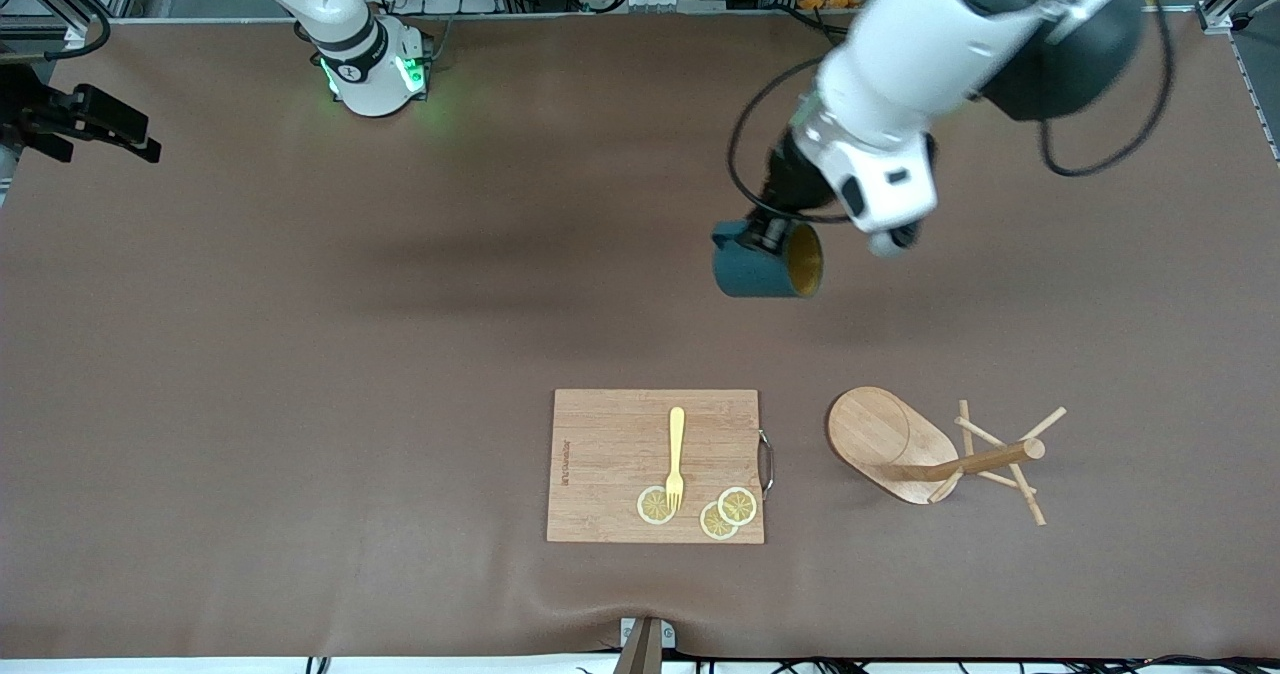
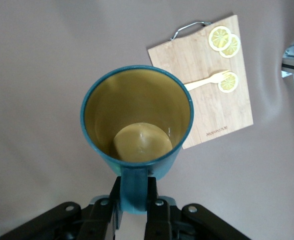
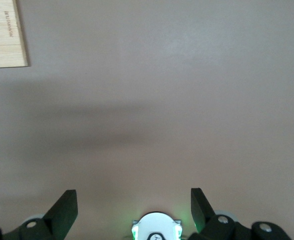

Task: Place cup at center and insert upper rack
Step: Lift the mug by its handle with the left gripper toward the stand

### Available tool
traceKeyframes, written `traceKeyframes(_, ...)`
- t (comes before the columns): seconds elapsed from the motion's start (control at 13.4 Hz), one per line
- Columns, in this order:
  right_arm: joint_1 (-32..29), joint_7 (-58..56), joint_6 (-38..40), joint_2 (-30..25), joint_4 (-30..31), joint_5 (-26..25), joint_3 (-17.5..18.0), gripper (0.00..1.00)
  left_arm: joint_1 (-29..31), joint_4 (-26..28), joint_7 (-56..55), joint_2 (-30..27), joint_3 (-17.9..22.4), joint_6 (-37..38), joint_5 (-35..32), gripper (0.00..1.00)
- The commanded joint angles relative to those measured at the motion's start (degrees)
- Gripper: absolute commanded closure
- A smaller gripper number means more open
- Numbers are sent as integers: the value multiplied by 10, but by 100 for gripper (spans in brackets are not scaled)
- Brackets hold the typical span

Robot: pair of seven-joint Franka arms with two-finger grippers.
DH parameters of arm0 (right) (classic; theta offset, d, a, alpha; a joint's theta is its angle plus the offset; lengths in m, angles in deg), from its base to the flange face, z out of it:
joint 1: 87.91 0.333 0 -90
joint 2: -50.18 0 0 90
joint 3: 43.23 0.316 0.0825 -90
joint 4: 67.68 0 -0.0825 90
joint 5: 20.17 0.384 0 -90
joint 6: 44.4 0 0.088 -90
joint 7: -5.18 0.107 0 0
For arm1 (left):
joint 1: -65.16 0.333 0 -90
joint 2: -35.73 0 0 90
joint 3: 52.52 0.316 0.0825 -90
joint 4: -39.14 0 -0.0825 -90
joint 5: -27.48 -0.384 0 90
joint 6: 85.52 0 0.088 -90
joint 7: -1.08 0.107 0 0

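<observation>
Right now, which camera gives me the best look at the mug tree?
The front view: the mug tree stands upright near the cutting board, toward the left arm's end, base, post and pegs all visible. The left and right wrist views do not show it.

Colour reference: items on the plain brown desk (image 1: 300, 374)

Dark teal ceramic cup (image 1: 752, 272), tan-yellow inside; light wooden mug tree (image 1: 905, 444); pale rectangular wooden cutting board (image 1: 610, 464) with yellow fork (image 1: 676, 454) and yellow lemon slices (image 1: 737, 505).
</observation>
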Motion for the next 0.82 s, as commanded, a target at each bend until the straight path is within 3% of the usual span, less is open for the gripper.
traceKeyframes(0.0, 1, 18, 9, -9, 0, 19, -1, 0, 38, 10, 67, -4, -5, -6, 50, 100)
traceKeyframes(0.74, 2, 17, 9, -9, 0, 15, 0, 0, 160, 17, 299, 24, -4, 25, 192, 100)
